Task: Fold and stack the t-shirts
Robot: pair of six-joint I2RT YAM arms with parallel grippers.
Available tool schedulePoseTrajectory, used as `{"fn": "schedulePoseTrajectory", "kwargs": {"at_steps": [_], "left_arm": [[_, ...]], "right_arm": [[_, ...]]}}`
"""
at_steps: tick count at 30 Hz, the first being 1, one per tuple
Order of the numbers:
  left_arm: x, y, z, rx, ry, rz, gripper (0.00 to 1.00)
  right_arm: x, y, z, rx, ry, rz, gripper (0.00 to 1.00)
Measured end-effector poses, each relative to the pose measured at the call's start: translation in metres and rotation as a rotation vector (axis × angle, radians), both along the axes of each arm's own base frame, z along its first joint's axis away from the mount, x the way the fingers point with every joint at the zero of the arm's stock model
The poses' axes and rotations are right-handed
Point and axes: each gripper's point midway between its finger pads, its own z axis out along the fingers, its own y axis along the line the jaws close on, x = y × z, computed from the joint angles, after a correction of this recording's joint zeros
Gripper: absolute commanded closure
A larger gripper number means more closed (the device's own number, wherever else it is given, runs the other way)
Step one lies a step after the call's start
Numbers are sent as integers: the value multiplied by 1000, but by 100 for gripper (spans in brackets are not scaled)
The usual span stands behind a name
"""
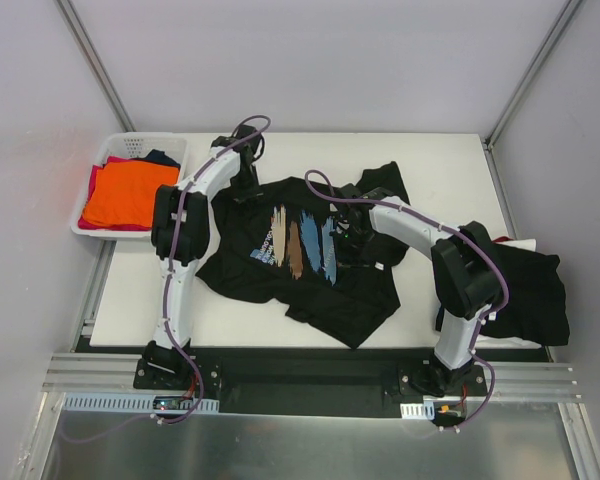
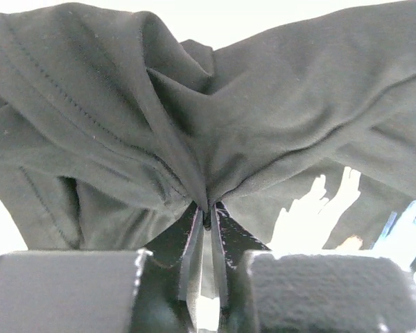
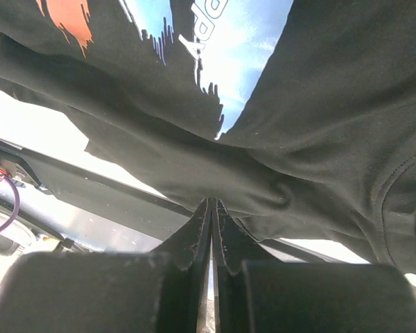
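1. Lying crumpled, print up, on the white bench (image 1: 430, 170), to the right of the lattice basket (image 1: 130, 146): black printed t-shirt (image 1: 300, 258).
2. Clamped together on a bunched fold at the shirt's edge nearest the basket: left pincer (image 2: 206, 210), with cloth pinched between the tips and drawn into ridges.
3. Shut and empty above the shirt's side farther from the basket: right pincer (image 3: 211, 203), with blue and orange print strokes just above.
4. Piled inside the basket: orange t-shirt (image 1: 130, 195) on top, red and navy cloth showing at its edges.
5. Far right of the basket, draped over the bench edge: black cloth heap (image 1: 525, 290).
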Motion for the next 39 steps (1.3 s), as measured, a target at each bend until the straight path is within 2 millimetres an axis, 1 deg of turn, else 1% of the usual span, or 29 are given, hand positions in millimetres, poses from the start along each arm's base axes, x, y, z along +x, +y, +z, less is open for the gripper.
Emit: {"fn": "schedulePoseTrajectory", "kwargs": {"at_steps": [3, 6, 7, 8, 10, 14, 15, 19, 21, 23, 24, 25, 28, 29, 30, 33, 35, 36, 39], "left_arm": [[6, 1, 11, -8, -26, 13, 92], [20, 3, 29, -18, -76, 36, 91], [25, 6, 35, -19, -95, 46, 89], [30, 11, 41, -12, -115, 59, 81], [40, 23, 51, 7, -151, 86, 78], [57, 61, 65, 37, -199, 169, 78], [59, 74, 66, 44, -203, 194, 81], [63, 122, 69, 76, -204, 286, 81], [63, 142, 70, 96, -204, 324, 78], [65, 154, 73, 102, -209, 346, 66], [65, 155, 74, 101, -211, 348, 59], [65, 154, 74, 98, -211, 347, 47], [61, 140, 66, 64, -188, 336, 22], [57, 134, 61, 54, -169, 329, 6], [53, 128, 55, 43, -150, 324, 1], [36, 105, 34, -8, -77, 285, 1], [27, 91, 24, -53, -39, 251, 1], [23, 80, 21, -86, -20, 227, 2], [22, 65, 21, -138, -14, 196, 5]], "right_arm": [[0, 0, 0, 0, 0, 1, 98], [0, 0, 0, -1, 1, 1, 98], [-1, -1, -1, -2, 1, 1, 98], [-1, -1, -1, -3, 2, 1, 98], [-2, -2, -3, -9, 6, 1, 98], [-6, -7, -6, -28, 18, 1, 98], [-7, -8, -7, -31, 20, 1, 98], [-9, -13, -7, -50, 19, 0, 98], [-10, -14, -6, -54, 16, 0, 98], [-11, -15, -6, -57, 16, 0, 98], [-11, -16, -6, -59, 17, 0, 98], [-12, -16, -5, -60, 18, 0, 98], [-12, -16, -5, -60, 20, 1, 98], [-12, -16, -5, -60, 20, 1, 98], [-12, -16, -5, -60, 19, 2, 98], [-12, -16, -5, -59, 19, 5, 98], [-12, -16, -5, -58, 18, 7, 98], [-12, -16, -5, -58, 18, 8, 98], [-12, -17, -5, -57, 16, 15, 98]]}}
